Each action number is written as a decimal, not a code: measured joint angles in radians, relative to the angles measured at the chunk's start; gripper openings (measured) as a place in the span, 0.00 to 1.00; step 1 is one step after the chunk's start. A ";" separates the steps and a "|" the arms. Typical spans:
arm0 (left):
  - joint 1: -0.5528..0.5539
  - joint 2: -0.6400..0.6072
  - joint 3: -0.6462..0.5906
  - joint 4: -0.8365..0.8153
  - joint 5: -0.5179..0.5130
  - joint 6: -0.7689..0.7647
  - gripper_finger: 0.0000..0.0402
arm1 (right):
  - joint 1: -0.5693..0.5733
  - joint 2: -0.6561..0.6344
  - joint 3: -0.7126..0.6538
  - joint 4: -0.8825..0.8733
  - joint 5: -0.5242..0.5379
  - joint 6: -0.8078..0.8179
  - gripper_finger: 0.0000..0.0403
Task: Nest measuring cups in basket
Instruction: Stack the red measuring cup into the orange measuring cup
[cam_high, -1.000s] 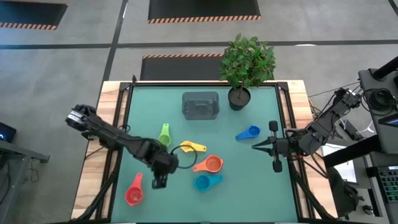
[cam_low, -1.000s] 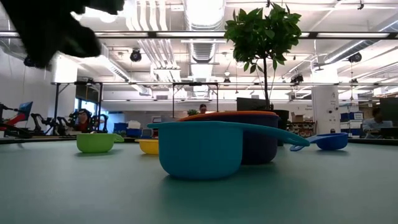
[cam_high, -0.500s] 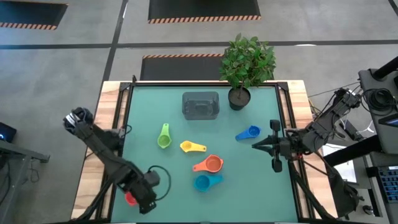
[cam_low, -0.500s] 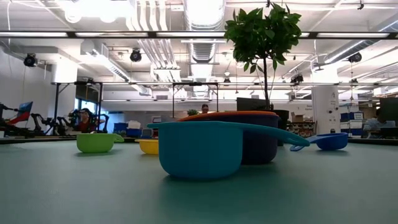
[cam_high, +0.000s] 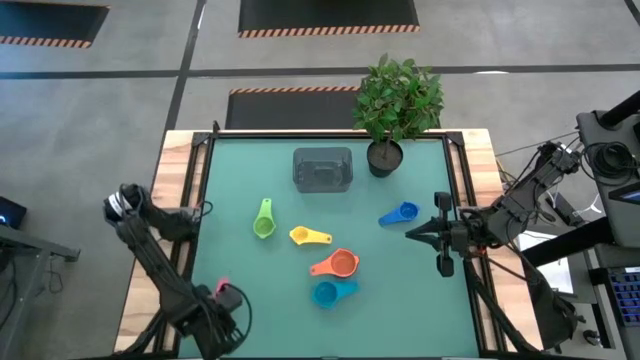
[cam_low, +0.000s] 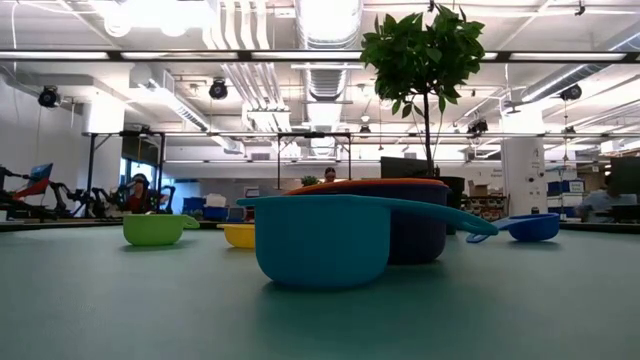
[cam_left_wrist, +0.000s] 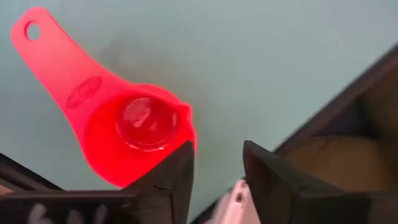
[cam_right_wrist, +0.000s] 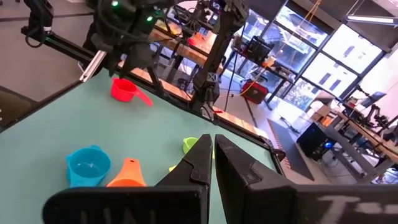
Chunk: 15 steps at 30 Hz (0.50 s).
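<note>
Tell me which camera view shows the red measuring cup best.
The left wrist view: the red measuring cup fills it, bowl and handle clear, just beyond the left end effector. The right wrist view shows it small and far off. In the high view only its handle peeks out; the low view misses it.

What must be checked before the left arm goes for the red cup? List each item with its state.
1. Left gripper fingers apart: ok.
2. Red cup between those fingers: not ok; it lies beside one finger, and the gap is over bare table.
3. Red cup's distance from the table's edge: cannot tell; the arm covers most of it from above.
4. Basket free to take a cup: ok; no cup shows in it.
5. Right gripper out of the way: ok; shut, at the table's right side.
</note>
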 joint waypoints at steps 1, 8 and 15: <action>-0.006 0.016 0.000 -0.004 0.008 0.002 0.33 | 0.000 0.000 0.000 0.000 0.000 0.000 0.02; -0.020 0.096 0.000 -0.016 0.023 0.049 0.42 | 0.000 0.000 0.000 0.000 0.000 0.002 0.02; -0.021 0.145 -0.006 -0.025 0.024 0.060 0.36 | 0.000 0.000 0.000 0.000 0.000 0.000 0.02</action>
